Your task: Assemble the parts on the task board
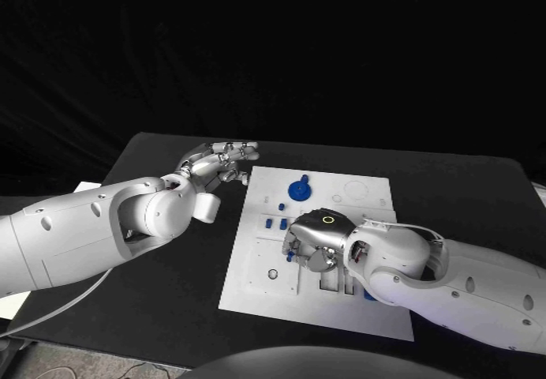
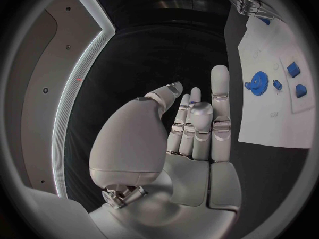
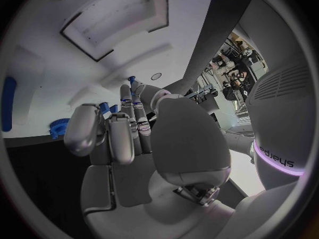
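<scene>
White is the task board, lying flat in the middle of the black table. Small blue parts sit on it, and a round blue gear rests near its far end. The right hand is down over the middle of the board, right among the little blue pieces. From behind its wrist, a small blue part shows at its fingers, but I cannot tell if the hand is holding it. The left hand floats above the table, just beside the board's far left corner. Its fingers point forward and down, a little apart, and it holds nothing.
</scene>
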### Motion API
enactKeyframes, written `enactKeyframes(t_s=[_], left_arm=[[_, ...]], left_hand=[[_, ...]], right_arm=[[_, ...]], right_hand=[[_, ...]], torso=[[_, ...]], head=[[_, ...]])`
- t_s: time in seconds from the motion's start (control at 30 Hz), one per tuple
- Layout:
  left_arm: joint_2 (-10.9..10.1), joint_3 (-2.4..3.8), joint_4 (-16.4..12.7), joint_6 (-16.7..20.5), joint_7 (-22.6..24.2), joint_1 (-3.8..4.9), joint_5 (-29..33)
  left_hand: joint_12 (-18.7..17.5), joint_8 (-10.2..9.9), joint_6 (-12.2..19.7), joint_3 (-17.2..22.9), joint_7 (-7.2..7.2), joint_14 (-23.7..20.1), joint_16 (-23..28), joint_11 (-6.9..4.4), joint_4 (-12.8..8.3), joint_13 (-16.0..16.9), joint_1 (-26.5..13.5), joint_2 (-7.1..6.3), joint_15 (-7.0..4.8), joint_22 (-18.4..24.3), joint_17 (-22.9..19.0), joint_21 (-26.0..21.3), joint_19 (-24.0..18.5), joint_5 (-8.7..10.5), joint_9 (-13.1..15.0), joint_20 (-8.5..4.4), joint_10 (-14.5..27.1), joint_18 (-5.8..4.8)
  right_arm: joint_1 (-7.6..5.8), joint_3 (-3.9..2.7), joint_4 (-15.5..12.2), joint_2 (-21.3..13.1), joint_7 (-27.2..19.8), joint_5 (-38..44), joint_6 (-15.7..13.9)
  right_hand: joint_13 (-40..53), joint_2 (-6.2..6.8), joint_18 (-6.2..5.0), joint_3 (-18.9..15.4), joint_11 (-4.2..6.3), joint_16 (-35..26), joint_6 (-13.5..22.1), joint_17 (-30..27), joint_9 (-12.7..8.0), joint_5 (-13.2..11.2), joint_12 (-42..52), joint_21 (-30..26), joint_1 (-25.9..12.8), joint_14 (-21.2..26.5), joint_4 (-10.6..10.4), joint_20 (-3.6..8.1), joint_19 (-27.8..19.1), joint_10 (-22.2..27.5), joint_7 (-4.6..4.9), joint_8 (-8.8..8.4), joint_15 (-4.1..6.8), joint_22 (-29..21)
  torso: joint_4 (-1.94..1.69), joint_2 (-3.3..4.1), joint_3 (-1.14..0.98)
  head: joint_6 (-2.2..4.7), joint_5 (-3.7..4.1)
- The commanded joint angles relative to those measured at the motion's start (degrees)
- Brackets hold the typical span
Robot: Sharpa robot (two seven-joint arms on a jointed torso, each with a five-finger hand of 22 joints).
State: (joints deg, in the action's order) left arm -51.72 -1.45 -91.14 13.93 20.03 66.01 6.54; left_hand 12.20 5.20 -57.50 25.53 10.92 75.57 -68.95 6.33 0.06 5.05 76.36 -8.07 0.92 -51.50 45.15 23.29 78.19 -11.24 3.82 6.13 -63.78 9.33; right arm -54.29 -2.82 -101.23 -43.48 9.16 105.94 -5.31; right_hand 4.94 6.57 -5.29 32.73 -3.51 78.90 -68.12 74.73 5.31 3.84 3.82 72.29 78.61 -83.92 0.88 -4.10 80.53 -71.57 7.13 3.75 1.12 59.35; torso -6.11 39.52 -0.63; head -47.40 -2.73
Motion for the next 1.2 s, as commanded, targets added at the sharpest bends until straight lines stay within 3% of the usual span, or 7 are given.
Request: enactKeyframes(t_s=[0.03, 0.43, 0.8, 0.97, 1.2], left_arm=[[0.1, 0.03, -0.1, -1.2, 0.4, 0.02, 0.2], [0.1, 0.03, -0.1, -1.5, 0.1, 0.02, 0.2], [0.0, 0.03, -0.2, -1.6, -0.1, 0.02, 0.2], [0.0, 0.03, -0.1, -1.6, -0.2, 0.02, 0.2], [0.0, 0.03, -0.1, -1.7, -0.4, 0.02, 0.2]], left_hand=[[0.3, -0.1, 0.4, -0.4, -0.04, -0.5, 0.2, -0.02, 0.1, 0.1, -0.1, 0.02, 0.10, 0.0, -0.1, -0.3, -0.4, -0.30, 0.0, 0.06, 0.4, 0.88], [0.3, -0.1, 0.4, -0.4, -0.04, -0.5, 0.2, -0.02, 0.1, 0.1, -0.1, 0.02, 0.10, 0.0, -0.1, -0.3, -0.4, -0.30, 0.0, 0.06, 0.4, 0.88], [0.3, -0.1, 0.4, -0.4, -0.04, -0.5, 0.2, -0.02, 0.1, 0.1, -0.1, 0.02, 0.10, 0.0, -0.1, -0.3, -0.4, -0.30, 0.0, 0.06, 0.4, 0.88], [0.3, -0.1, 0.4, -0.4, -0.04, -0.5, 0.2, -0.02, 0.1, 0.1, -0.1, 0.02, 0.10, 0.0, -0.1, -0.3, -0.4, -0.30, 0.0, 0.06, 0.4, 0.88], [0.3, -0.1, 0.4, -0.4, -0.04, -0.6, 0.3, -0.03, 0.1, 0.1, -0.1, 0.05, 0.11, 0.1, -0.3, -0.3, -0.4, -0.33, 0.0, 0.07, 0.5, 0.89]], right_arm=[[0.14, 0.06, 0.1, 0.2, -0.7, 0.6, 1.1], [0.21, 0.21, 1.1, 1.0, -0.5, 1.2, 1.9], [0.28, 0.56, 1.7, 1.6, 0.0, 1.8, 2.8], [0.32, 0.62, 1.9, 1.7, 0.8, 2.1, 0.2], [0.35, 0.64, 1.9, 1.4, 2.4, 2.5, -4.5]], right_hand=[[0.0, 0.06, -0.45, 0.1, -0.04, 0.2, -0.2, -0.1, 0.0, -0.3, -0.2, 0.1, -0.4, -3.4, -0.1, -0.10, 0.3, -0.1, 0.22, 0.19, 0.18, -0.1], [0.0, 0.06, -0.47, 0.0, -0.06, 0.2, -0.2, -0.1, 0.0, -0.3, -0.2, 0.0, -0.5, -3.4, -0.1, -0.12, 0.3, -0.1, 0.23, 0.17, 0.17, -0.2], [-0.4, 0.95, -0.57, -1.3, -0.30, -0.1, 0.5, -0.6, 0.0, 0.3, -0.3, -0.4, -2.0, -3.2, -0.3, -0.29, -0.1, 0.8, 0.35, -0.04, -0.05, -0.7], [-1.3, 2.78, -0.87, -3.4, -1.55, -1.2, 3.9, -2.1, -0.9, 0.4, -0.4, -1.7, -4.1, -2.8, -1.1, -1.01, -0.9, 5.7, 1.57, -0.32, -1.10, -2.8], [-1.3, 3.54, -1.42, -6.6, -2.41, -2.6, 7.6, -4.2, -1.6, -0.1, 0.2, -3.7, -4.9, -2.3, -2.0, -1.82, -1.9, 10.0, 2.25, -0.28, -1.74, -5.7]], torso=[[-0.03, 0.00, 0.01], [-0.01, 0.00, 0.01], [0.04, 0.01, -0.01], [0.04, -0.05, 0.02], [0.06, -0.06, -0.01]], head=[[-0.15, -0.19], [-0.30, -0.50], [-0.47, -0.56], [-0.45, -0.47], [-0.16, -0.21]])
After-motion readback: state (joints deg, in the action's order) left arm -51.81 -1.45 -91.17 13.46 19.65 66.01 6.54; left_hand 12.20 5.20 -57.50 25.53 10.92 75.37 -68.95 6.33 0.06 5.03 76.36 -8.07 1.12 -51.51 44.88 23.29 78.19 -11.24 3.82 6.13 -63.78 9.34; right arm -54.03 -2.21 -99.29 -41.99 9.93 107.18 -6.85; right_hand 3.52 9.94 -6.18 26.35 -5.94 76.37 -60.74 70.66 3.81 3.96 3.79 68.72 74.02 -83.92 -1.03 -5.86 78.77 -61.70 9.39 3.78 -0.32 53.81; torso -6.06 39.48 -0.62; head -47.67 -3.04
